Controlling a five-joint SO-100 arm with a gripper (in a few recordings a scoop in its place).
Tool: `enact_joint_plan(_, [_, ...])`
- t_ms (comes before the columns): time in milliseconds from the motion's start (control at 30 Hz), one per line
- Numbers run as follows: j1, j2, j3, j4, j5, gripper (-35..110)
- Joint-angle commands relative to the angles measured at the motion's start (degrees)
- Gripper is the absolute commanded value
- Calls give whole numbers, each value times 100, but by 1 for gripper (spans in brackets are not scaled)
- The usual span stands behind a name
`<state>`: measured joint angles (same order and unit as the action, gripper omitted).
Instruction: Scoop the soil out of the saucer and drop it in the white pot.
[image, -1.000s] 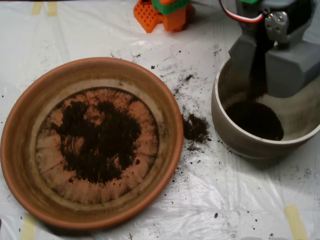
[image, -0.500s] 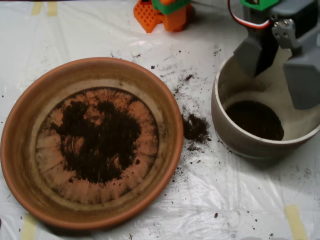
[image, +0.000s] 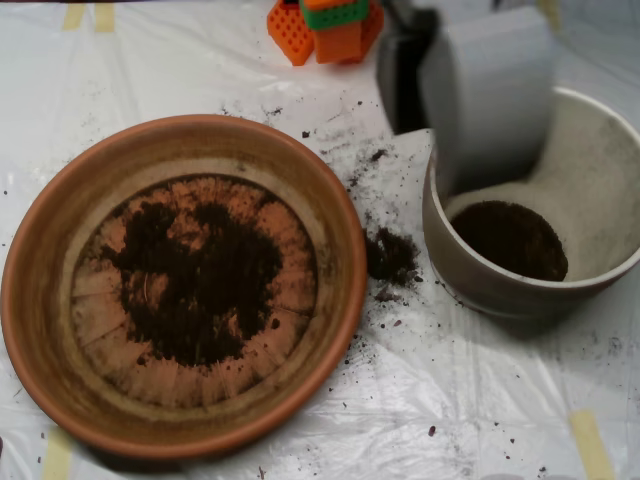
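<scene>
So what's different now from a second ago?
The scoop was opening above the white pot, dropping soil. It has now swung left toward the saucer and looks blurry from moving. The soil in the pot, the soil in the saucer and the spilled clump between them stayed as they were.

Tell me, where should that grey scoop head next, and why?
Probably leftward, across to the saucer for another load. The scoop hangs blurred over the white pot's left rim; a dark patch of soil already lies in the pot, while much soil covers the saucer floor. A small spilled clump lies between them.
</scene>
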<state>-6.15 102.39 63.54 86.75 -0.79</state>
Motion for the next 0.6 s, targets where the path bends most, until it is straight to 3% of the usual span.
enact_joint_plan(0, [984, 1345, 1090, -571, 26, 38])
enact_joint_plan(267, [2821, 2417, 4228, -1767, -9, 38])
enact_joint_plan(567, [4113, 2206, 6205, -3208, -404, 37])
